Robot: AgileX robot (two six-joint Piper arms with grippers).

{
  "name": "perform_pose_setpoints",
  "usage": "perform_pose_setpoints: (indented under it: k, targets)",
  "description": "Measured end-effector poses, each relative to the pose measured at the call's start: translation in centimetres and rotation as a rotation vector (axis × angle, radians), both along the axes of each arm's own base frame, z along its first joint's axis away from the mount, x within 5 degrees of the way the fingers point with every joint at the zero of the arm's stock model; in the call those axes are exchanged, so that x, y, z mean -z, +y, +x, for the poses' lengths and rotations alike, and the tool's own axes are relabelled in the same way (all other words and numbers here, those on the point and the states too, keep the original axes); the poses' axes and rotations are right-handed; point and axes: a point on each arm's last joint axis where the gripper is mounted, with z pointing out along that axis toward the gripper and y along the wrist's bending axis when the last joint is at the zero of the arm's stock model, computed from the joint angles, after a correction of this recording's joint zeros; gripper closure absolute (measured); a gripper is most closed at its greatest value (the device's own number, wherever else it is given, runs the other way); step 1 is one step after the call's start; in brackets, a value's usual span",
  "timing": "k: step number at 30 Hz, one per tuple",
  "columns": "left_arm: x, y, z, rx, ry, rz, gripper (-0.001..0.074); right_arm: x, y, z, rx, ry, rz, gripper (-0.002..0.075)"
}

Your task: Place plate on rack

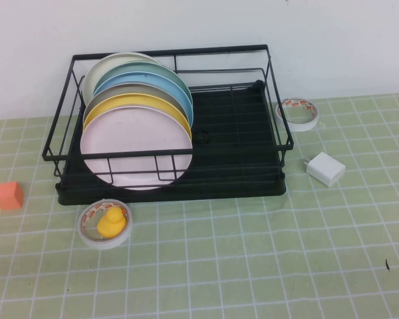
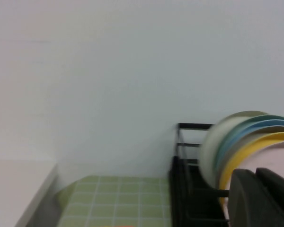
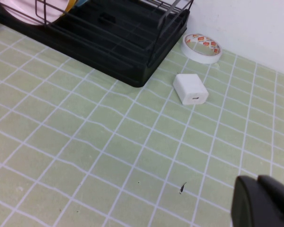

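The pale pink plate (image 1: 134,147) stands on edge at the front of a row of plates in the left half of the black wire rack (image 1: 239,133). Behind it stand a yellow, a grey, a blue, a green and a white plate. Neither arm shows in the high view. In the left wrist view my left gripper (image 2: 256,191) is shut and empty, raised beside the rack's left end, with the pink plate (image 2: 272,158) just beyond its fingertips. In the right wrist view my right gripper (image 3: 258,201) is shut and empty above the mat, well away from the rack (image 3: 123,42).
A tape roll with a yellow rubber duck (image 1: 110,221) inside lies in front of the rack. An orange and yellow block (image 1: 4,197) sits at the left. A white charger (image 1: 325,168) and another tape roll (image 1: 298,111) lie to the rack's right.
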Motion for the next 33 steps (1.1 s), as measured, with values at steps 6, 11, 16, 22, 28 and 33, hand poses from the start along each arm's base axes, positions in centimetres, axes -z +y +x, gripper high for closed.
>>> perform_pose_setpoints:
  k: [6, 11, 16, 22, 28, 33]
  targets:
    - [-0.05, -0.11, -0.07, 0.012, -0.007, 0.005, 0.0735, 0.0, 0.0, 0.0, 0.0, 0.0, 0.0, 0.0726]
    - [0.0, 0.19, -0.06, -0.019, -0.002, -0.018, 0.0735, 0.0, 0.0, 0.0, 0.0, 0.0, 0.0, 0.0726]
    - [0.01, 0.24, -0.07, -0.023, -0.001, -0.021, 0.0736, 0.0, 0.0, 0.0, 0.0, 0.0, 0.0, 0.0726]
    - [0.14, 0.32, -0.07, -0.032, 0.002, -0.022, 0.0736, 0.01, 0.0, 0.0, 0.0, 0.001, 0.0, 0.0726]
    - [0.27, 0.08, -0.06, -0.022, -0.006, 0.056, 0.0736, 0.01, 0.0, 0.0, 0.0, 0.001, 0.0, 0.0726]
    - [0.18, -0.51, -0.33, 0.025, -0.026, 0.121, 0.0736, 0.01, 0.0, 0.0, 0.0, 0.001, 0.0, 0.0726]
